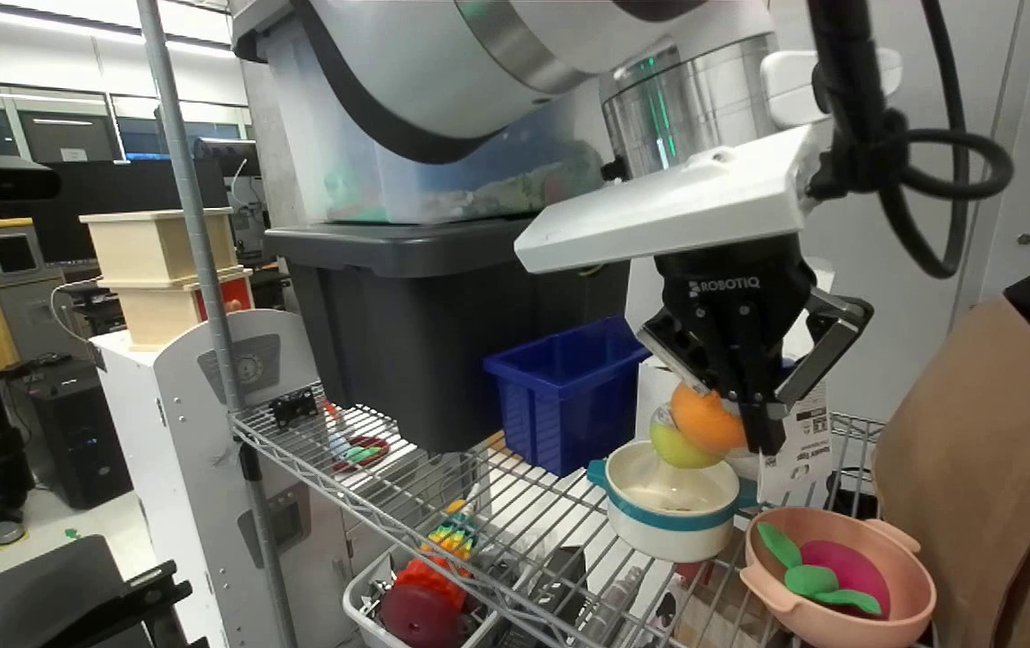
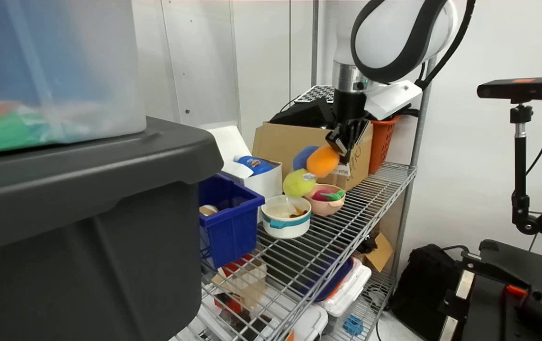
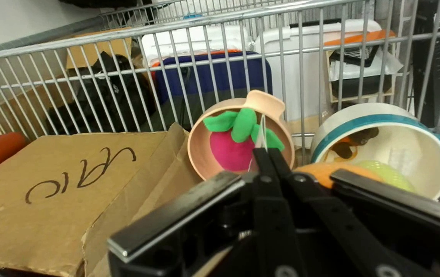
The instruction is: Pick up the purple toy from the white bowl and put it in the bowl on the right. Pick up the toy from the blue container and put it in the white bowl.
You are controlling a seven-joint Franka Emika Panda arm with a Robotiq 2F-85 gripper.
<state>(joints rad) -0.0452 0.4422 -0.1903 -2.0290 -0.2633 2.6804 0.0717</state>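
Note:
The purple toy (image 1: pixel 844 567), magenta with green leaves, lies in the peach bowl (image 1: pixel 785 612), the bowl on the right. Beside it stands the white bowl (image 1: pixel 673 535) with a teal band; a brown and orange thing (image 3: pixel 345 148) shows inside. Over that bowl hangs the toy from the blue container, with orange (image 2: pixel 323 161), yellow-green and blue balls. My gripper (image 1: pixel 772 441) is shut, apparently on this toy's printed white tag (image 1: pixel 799 441), seen edge-on at the fingertips in the wrist view. Whether the toy touches the bowl I cannot tell. The blue container (image 1: pixel 533 418) stands further along the shelf.
Everything stands on a wire shelf (image 2: pixel 299 265). A large dark grey tote (image 1: pixel 407 351) adjoins the blue container. Behind the bowls are a white box (image 2: pixel 266 182) with a blue bottle and a cardboard box (image 3: pixel 62 188). A metal post (image 1: pixel 200 225) rises at the shelf's corner.

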